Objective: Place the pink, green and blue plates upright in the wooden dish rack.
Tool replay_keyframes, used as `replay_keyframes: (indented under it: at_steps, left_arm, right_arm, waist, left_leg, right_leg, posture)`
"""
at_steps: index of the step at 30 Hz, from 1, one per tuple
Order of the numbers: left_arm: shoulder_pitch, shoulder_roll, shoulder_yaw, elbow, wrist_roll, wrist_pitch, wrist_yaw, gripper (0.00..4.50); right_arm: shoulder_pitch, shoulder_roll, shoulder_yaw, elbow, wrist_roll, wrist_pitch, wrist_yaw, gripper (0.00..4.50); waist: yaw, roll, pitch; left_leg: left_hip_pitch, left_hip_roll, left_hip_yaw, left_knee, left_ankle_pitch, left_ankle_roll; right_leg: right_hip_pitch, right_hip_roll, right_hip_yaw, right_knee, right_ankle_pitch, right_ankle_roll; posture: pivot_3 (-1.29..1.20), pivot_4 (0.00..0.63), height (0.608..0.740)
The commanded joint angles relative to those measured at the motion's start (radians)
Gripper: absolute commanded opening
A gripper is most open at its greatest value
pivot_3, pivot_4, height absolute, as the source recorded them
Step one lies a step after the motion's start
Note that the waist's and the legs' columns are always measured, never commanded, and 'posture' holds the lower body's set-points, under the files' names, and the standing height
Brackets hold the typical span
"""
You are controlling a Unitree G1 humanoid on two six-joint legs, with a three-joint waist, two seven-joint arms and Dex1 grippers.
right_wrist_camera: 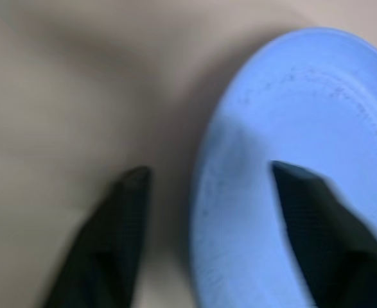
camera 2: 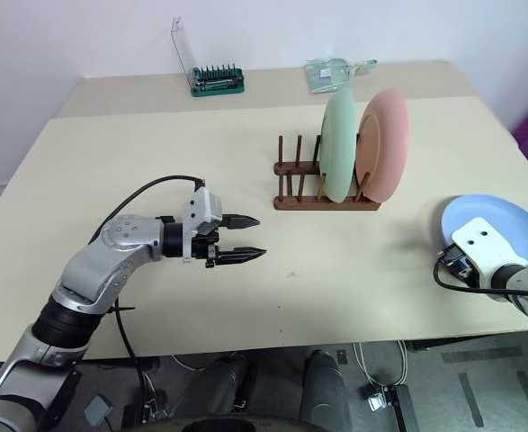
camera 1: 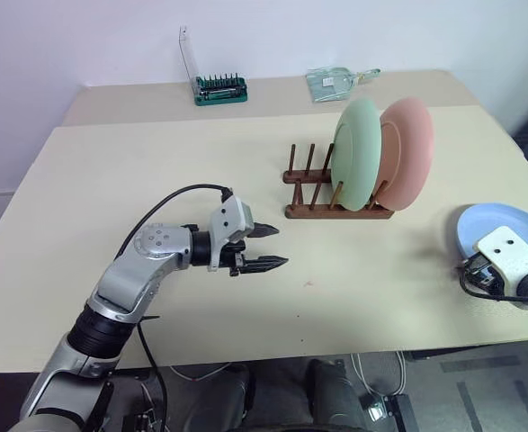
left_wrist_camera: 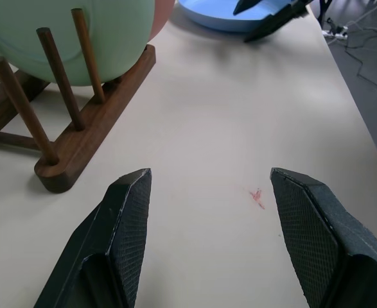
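The green plate (camera 1: 357,153) and pink plate (camera 1: 407,151) stand in the rack (camera 1: 335,193) at centre right. The blue plate (camera 1: 502,236) lies flat at far right, the open right gripper (right_wrist_camera: 204,192) straddling its rim. Next, I judge, it must close and lift. The left gripper (camera 1: 265,247), lower centre, is open and empty.

Left arm reaches in low across the middle, its black two-fingered left hand (camera 1: 271,247) roughly level, pointing rightward, fingers spread with nothing between them. The black-fingered right hand (right_wrist_camera: 207,186), out at the right edge, angles downward, fingers apart.
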Motion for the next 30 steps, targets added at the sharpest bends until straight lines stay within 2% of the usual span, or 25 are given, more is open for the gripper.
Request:
replay_keyframes:
  at_steps: [1,2,3,8,12,17,21,23,25,29,30]
  left_arm:
    - [0.004,0.007,0.017,-0.033,0.009,-0.017,0.006,3.04]
    - [0.008,0.008,0.017,-0.036,0.009,-0.017,0.008,3.04]
    - [0.011,0.009,0.017,-0.038,0.009,-0.017,0.009,3.04]
    - [0.010,0.007,0.023,-0.033,0.012,-0.016,0.020,3.04]
    - [0.005,0.007,0.043,-0.016,0.017,-0.025,0.036,3.04]
    - [-0.004,0.014,0.073,0.029,0.032,-0.051,0.050,3.04]
    - [-0.010,0.016,0.113,0.081,0.053,-0.089,0.082,3.04]
    - [-0.005,0.027,0.136,0.105,0.061,-0.104,0.091,3.04]
    - [0.003,0.044,0.159,0.129,0.069,-0.118,0.093,3.04]
    - [0.018,0.070,0.166,0.148,0.090,-0.146,0.086,3.04]
    - [0.022,0.072,0.169,0.145,0.089,-0.146,0.085,3.04]
  right_arm:
    - [-0.020,0.005,-0.014,0.007,-0.030,-0.005,-0.019,0.65]
    - [-0.025,0.007,-0.016,0.002,-0.030,-0.001,-0.017,0.22]
    - [-0.027,0.008,-0.017,-0.002,-0.031,0.003,-0.016,0.10]
    - [-0.066,-0.001,-0.040,-0.039,-0.059,0.008,-0.043,0.10]
    - [-0.271,-0.042,-0.108,-0.046,-0.084,-0.033,-0.133,0.10]
    - [-0.683,-0.025,-0.073,-0.086,0.004,-0.094,-0.149,0.10]
    - [-0.941,0.150,-0.016,-0.270,0.352,0.123,-0.063,0.10]
    - [-1.003,0.264,-0.025,-0.341,0.544,0.253,-0.093,0.10]
    - [-1.044,0.404,-0.041,-0.380,0.797,0.390,-0.186,0.10]
    - [-1.083,0.596,-0.025,-0.375,1.055,0.483,-0.415,0.10]
    - [-1.090,0.647,-0.033,-0.334,1.108,0.499,-0.515,0.10]
  waist:
    - [-0.001,0.000,0.000]
    - [-0.002,0.000,0.000]
    - [-0.003,0.000,0.000]
    - [-0.003,0.000,0.000]
    - [-0.010,0.005,0.001]
    - [-0.026,0.008,0.001]
    - [-0.029,0.003,0.002]
    - [-0.033,0.003,0.002]
    - [-0.031,0.002,0.002]
    - [-0.028,0.003,0.002]
    - [-0.027,0.003,0.002]
  left_leg:
    - [0.000,0.000,0.000,0.000,0.000,0.000]
    - [0.000,0.000,0.000,0.000,0.000,0.000]
    - [0.000,0.000,0.000,0.000,0.000,0.000]
    - [0.000,0.000,0.000,0.000,0.000,0.000]
    - [-0.001,0.000,0.003,0.000,0.000,0.000]
    - [-0.003,0.001,0.003,-0.001,0.000,0.000]
    - [-0.003,0.002,0.001,-0.002,-0.001,0.000]
    - [-0.003,0.002,0.001,-0.002,-0.001,0.001]
    - [-0.003,0.002,0.001,-0.001,-0.001,0.001]
    - [-0.005,0.001,-0.002,-0.001,-0.001,0.001]
    - [-0.005,0.001,-0.001,-0.001,-0.001,0.001]
  right_leg:
    - [0.000,0.000,0.000,0.000,0.000,0.000]
    - [0.000,0.000,0.000,0.000,0.000,0.000]
    - [0.000,0.000,0.000,0.000,0.000,0.000]
    - [0.000,0.000,0.000,0.000,0.000,0.000]
    - [-0.002,0.000,0.002,0.000,0.001,0.001]
    - [-0.006,0.000,0.002,0.001,0.001,0.001]
    - [-0.005,0.001,-0.001,-0.001,0.001,0.001]
    - [-0.005,0.000,-0.001,-0.001,0.001,0.001]
    - [-0.005,0.000,-0.001,-0.001,0.001,0.001]
    - [-0.006,0.000,-0.002,0.000,0.002,0.000]
    - [-0.006,0.000,-0.002,0.000,0.002,0.000]
  posture:
    - [0.00,0.150,0.740]
    - [0.00,0.150,0.740]
    - [0.00,0.150,0.740]
    - [0.00,0.150,0.740]
    - [0.00,0.150,0.740]
    - [0.00,0.150,0.740]
    - [0.00,0.150,0.740]
    - [0.00,0.150,0.740]
    - [0.00,0.150,0.740]
    - [0.00,0.150,0.740]
    - [0.00,0.150,0.740]
